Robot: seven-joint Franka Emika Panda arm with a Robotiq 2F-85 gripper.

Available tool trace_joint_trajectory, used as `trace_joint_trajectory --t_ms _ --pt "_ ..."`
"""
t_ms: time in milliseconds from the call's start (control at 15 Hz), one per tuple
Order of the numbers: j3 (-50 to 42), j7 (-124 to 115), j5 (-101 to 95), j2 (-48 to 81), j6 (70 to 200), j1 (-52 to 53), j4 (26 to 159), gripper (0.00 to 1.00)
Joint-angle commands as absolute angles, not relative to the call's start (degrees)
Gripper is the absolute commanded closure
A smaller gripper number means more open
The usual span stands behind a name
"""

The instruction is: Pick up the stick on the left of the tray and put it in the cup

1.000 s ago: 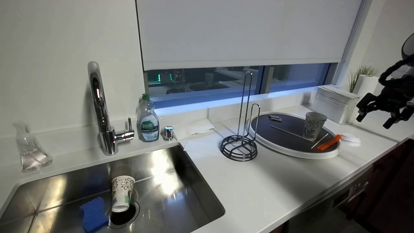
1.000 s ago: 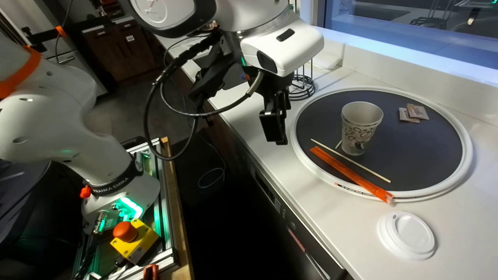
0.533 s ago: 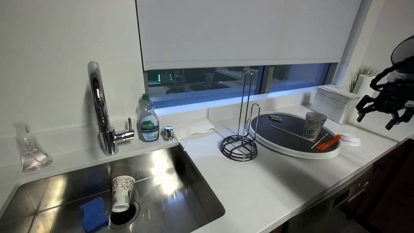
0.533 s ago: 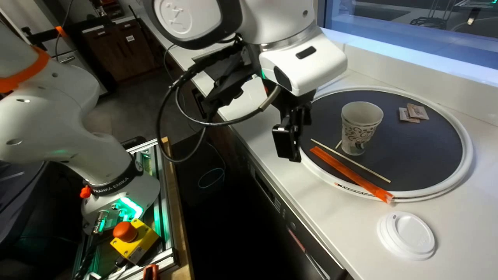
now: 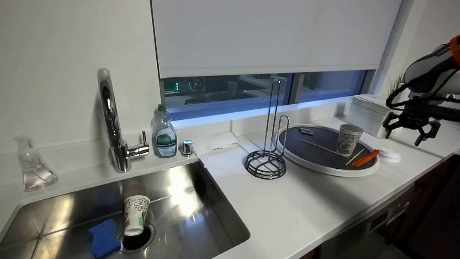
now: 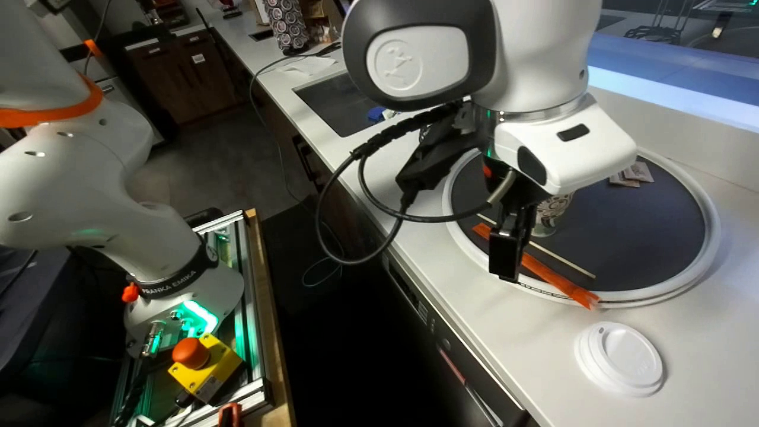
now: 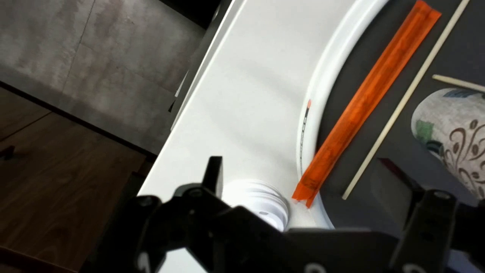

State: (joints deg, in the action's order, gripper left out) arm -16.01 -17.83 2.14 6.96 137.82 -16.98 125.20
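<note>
Pale and wood-coloured, the stick (image 5: 324,148) (taken as the left one of two in an exterior view) lies flat on the dark tray (image 6: 652,237), passing close by the upright paper cup (image 5: 349,139). A second stick (image 7: 405,98) and an orange packet (image 7: 365,102) lie nearer the claw (image 5: 403,140). Over the last second the claw has moved across, so that in an exterior view it partly hides the cup (image 6: 555,209); the approach is judged to be under way, the grasp not yet begun. The claw's fingers (image 7: 213,169) stand wide apart, holding nothing, with no contact visible against stick, tray or cup.
</note>
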Motion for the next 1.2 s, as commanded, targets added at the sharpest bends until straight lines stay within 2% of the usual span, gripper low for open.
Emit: trace_joint_trajectory --t_ms 0,400,1133 --pt "-16.3 -18.7 5.2 14.2 137.7 -16.9 118.3 0.00" --pt "-15.4 -15.5 10.5 18.1 135.0 -17.9 113.2 0.00" --pt "-15.5 1.0 -3.0 1.2 126.3 -15.8 125.1 0.00"
